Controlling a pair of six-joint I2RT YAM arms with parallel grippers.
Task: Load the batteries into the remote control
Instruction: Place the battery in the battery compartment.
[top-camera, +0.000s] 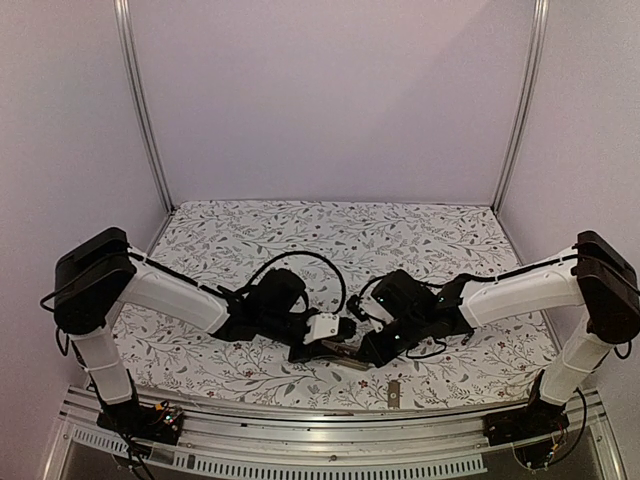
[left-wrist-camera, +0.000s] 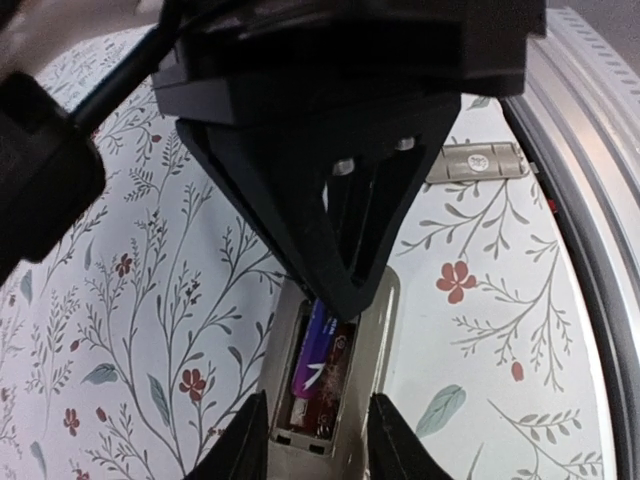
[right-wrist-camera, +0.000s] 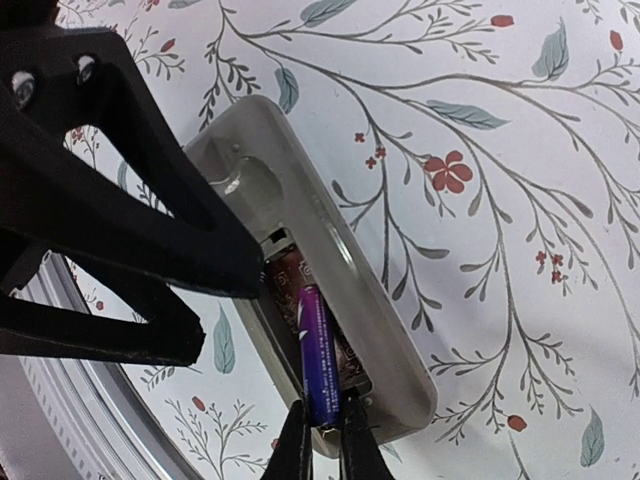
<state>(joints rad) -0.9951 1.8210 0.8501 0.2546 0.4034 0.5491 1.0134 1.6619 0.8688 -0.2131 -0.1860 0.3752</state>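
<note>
The remote control (left-wrist-camera: 388, 330) lies back-up on the floral table, its battery bay open; it also shows in the right wrist view (right-wrist-camera: 300, 190). My left gripper (left-wrist-camera: 318, 445) is closing on the remote's end, one finger on each long side. My right gripper (right-wrist-camera: 322, 440) is shut on the end of a purple battery (right-wrist-camera: 318, 350), which lies slanted in the bay with its far end down inside. The same battery shows in the left wrist view (left-wrist-camera: 318, 350) under the right gripper's fingers. The bay beside it looks reddish-brown; I cannot make out a second battery. In the top view both grippers meet over the remote (top-camera: 345, 358).
A small flat grey cover piece (left-wrist-camera: 478, 160) lies near the table's front edge, also in the top view (top-camera: 393, 392). The metal front rail (left-wrist-camera: 590, 200) runs a short way in front of the remote. White walls enclose the table on three sides.
</note>
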